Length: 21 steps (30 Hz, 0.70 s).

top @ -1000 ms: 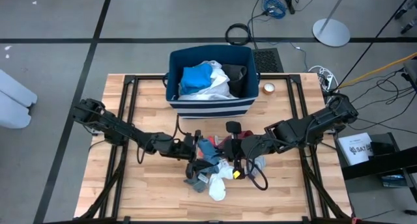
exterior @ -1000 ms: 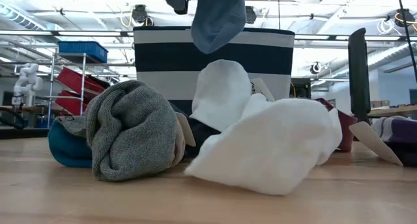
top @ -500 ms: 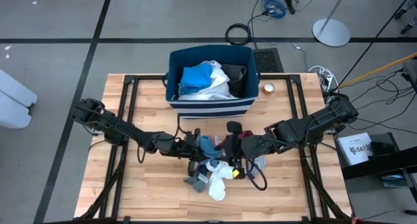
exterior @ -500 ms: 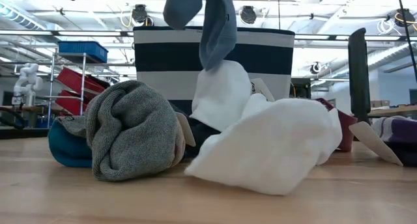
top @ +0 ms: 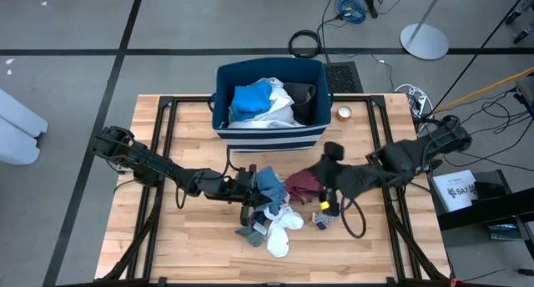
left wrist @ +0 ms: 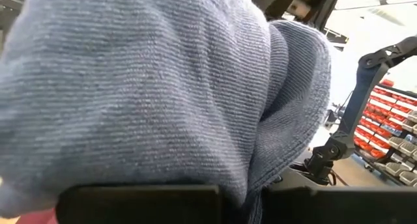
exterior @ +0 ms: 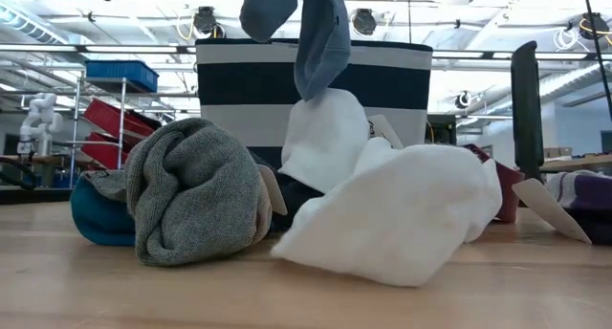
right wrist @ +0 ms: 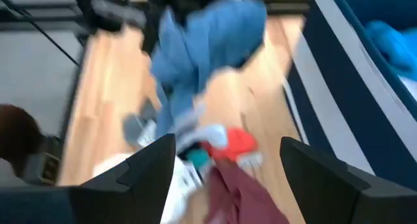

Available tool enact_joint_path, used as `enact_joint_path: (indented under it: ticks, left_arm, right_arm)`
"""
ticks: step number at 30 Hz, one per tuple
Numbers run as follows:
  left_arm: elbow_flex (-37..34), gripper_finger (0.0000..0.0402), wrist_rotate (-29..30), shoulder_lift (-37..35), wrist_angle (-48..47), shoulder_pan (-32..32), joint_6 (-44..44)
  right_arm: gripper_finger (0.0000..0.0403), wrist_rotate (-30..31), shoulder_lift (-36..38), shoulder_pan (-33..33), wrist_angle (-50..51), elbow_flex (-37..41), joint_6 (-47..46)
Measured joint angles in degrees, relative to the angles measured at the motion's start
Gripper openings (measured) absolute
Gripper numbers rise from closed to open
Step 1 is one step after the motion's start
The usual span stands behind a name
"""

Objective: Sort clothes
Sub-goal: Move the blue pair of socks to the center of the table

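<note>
Blue and white clothes [top: 260, 103] already lie in the striped bin [top: 269, 137], but most of the pile [top: 279, 220] remains on the tabletop [top: 192, 237], the left gripper [top: 253, 187] clenched on a lifted blue-grey garment [top: 269, 185], the right gripper [top: 327, 180] with jaws released above a maroon piece [top: 302, 183].

Ribbed blue knit cloth [left wrist: 163, 87], fuzzy grey sock [exterior: 196, 190], matt wooden table [exterior: 115, 296].

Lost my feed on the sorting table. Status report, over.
Left gripper shut on blue-grey garment, held above the pile. Right gripper open beside maroon piece, empty. Bin behind, path unobstructed.
</note>
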<state>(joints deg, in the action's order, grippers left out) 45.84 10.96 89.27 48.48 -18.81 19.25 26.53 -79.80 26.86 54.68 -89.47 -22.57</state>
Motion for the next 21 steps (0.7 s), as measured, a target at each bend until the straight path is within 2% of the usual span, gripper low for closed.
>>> enact_joint_path:
  ticks: [4,7,16,21]
  left_arm:
    - [0.0,0.0015,0.0,0.0,0.1,0.0,0.3]
    - [0.0,0.0015,0.0,0.0,0.5,0.0,2.5]
    - [3.5,0.0015,-1.5,-0.1,-0.1,0.8,3.0]
    - [3.9,0.0015,-1.6,-0.1,-3.7,0.8,4.0]
  right_arm:
    - [0.0262,6.5,0.2,3.4,6.7,1.4,-6.0]
    - [0.0261,9.5,0.2,6.0,8.0,4.9,-9.8]
    - [0.026,9.1,0.1,8.5,6.2,22.5,-24.8]
    - [0.026,7.2,0.4,7.7,6.0,29.0,-27.3]
